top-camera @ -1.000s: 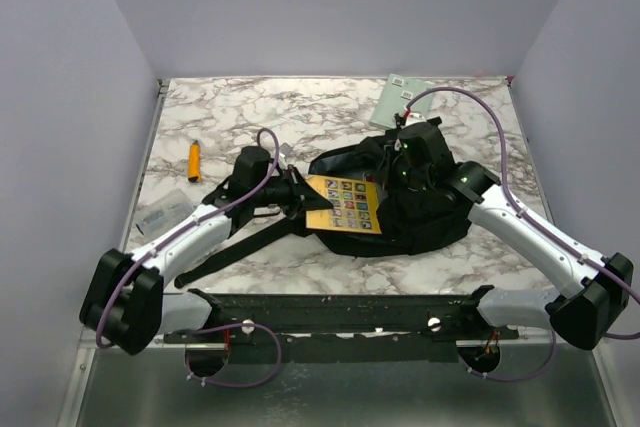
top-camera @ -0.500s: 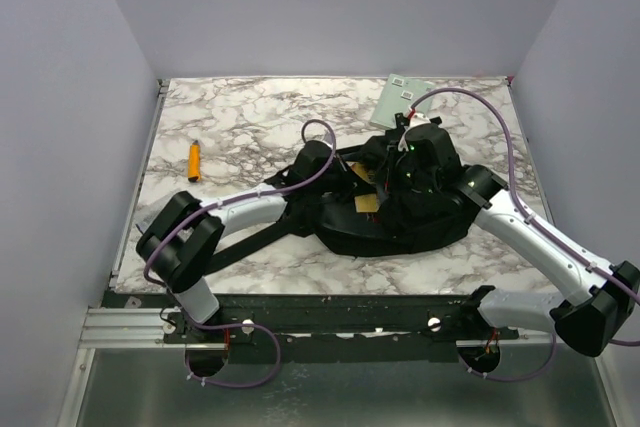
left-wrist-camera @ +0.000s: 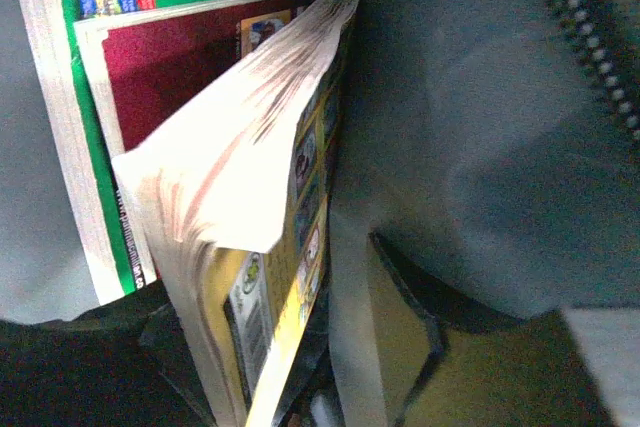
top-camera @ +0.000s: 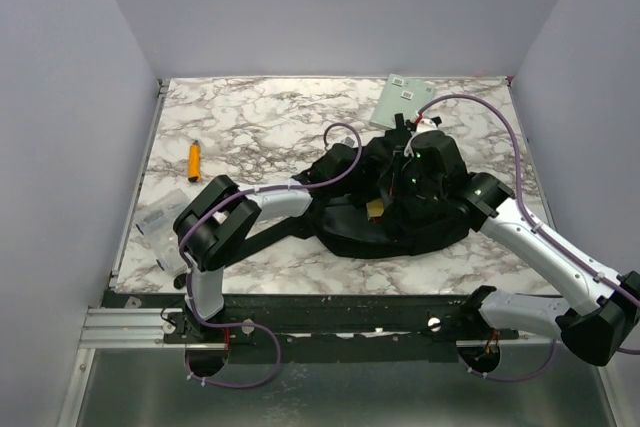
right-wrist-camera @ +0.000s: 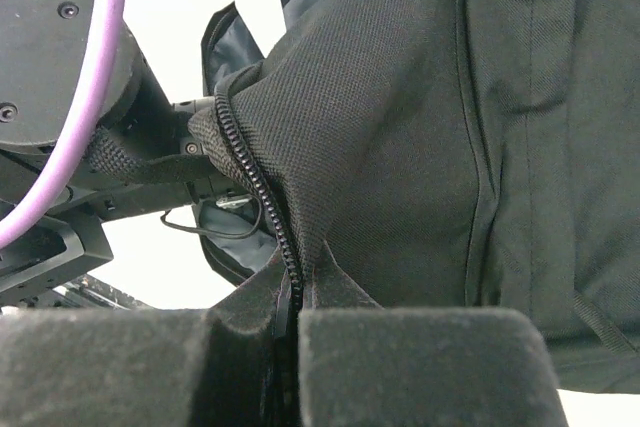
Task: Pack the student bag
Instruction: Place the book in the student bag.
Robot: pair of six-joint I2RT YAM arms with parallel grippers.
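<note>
**Bag pinched at the zip, books on edge inside**

The student bag (top-camera: 425, 232) slumps right of centre on the veined marble table (top-camera: 240, 112), all soft black woven fabric. The right gripper (right-wrist-camera: 291, 347) squeezes its foam pads together on the cloth beside the coarse zipper (right-wrist-camera: 262, 197), its arm bent in from the right. The left arm (top-camera: 268, 203) stretches low, wrist plunged into the opening. The left gripper is about half open. Inside, a yellow book (left-wrist-camera: 312, 237) with fanned, ragged pages leans against a red-covered book (left-wrist-camera: 96, 147).
</note>
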